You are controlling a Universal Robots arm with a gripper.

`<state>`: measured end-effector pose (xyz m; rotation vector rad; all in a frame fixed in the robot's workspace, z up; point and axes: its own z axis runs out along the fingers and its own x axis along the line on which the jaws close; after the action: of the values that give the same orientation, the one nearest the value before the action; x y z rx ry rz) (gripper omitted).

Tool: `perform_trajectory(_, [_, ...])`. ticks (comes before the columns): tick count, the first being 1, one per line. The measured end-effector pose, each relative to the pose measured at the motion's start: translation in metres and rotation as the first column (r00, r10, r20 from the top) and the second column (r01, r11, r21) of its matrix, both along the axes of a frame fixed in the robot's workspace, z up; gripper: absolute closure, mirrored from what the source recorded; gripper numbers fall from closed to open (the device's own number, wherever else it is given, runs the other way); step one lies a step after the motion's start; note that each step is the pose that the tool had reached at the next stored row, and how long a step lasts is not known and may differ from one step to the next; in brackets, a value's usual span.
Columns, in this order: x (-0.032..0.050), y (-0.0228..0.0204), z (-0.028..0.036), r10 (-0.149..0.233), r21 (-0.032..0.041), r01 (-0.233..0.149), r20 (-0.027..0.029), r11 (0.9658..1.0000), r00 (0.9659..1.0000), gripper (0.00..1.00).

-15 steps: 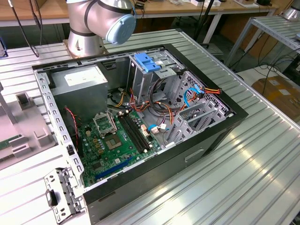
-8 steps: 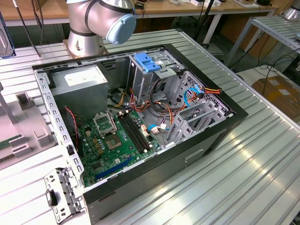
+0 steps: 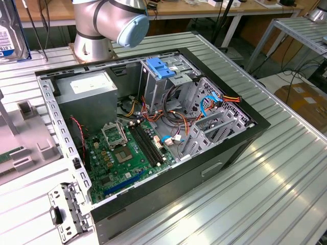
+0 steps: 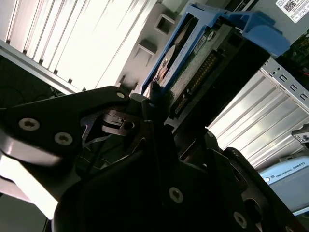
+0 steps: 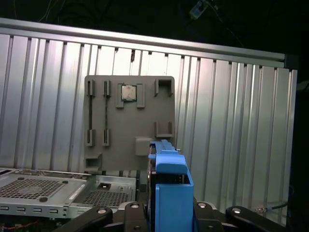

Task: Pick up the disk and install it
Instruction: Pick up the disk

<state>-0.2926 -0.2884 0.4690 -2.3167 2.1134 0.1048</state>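
Note:
The disk (image 5: 170,191) stands on edge between the black fingers of my gripper (image 5: 169,215), its blue carrier frame facing the first wrist view. In the second wrist view the gripper (image 4: 157,113) is shut on one end of the disk (image 4: 193,58), and the drive's connector edge and silver body show inside the blue frame. At the far upper corner of the exterior view's left, the disk (image 3: 5,35) hangs in the air with its white label and blue band, well away from the open computer case (image 3: 153,127).
The case lies open on a ribbed metal table (image 3: 265,178). It holds a drive cage with a blue latch (image 3: 161,69), a grey power supply (image 3: 87,92) and a green motherboard (image 3: 122,153). A grey parts fixture (image 5: 128,125) lies beneath the disk. The arm's base (image 3: 102,25) stands behind the case.

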Motion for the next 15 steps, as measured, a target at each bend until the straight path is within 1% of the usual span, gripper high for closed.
perform_trajectory(3, [0.0120, -0.0003, -0.0003, 0.000, 0.0000, 0.000, 0.0001, 1.0000, 1.0000, 0.64])
perform_trajectory(9, [0.0246, -0.0006, -0.0005, 0.000, -0.0001, 0.000, -0.0001, 1.0000, 1.0000, 0.64])
perform_trajectory(11, [0.0311, -0.0009, -0.0006, 0.000, -0.0001, 0.000, -0.0001, 1.0000, 1.0000, 0.64])
perform_trajectory(15, [0.0392, -0.0012, -0.0008, 0.000, -0.0001, 0.000, -0.0001, 1.0000, 1.0000, 0.64])
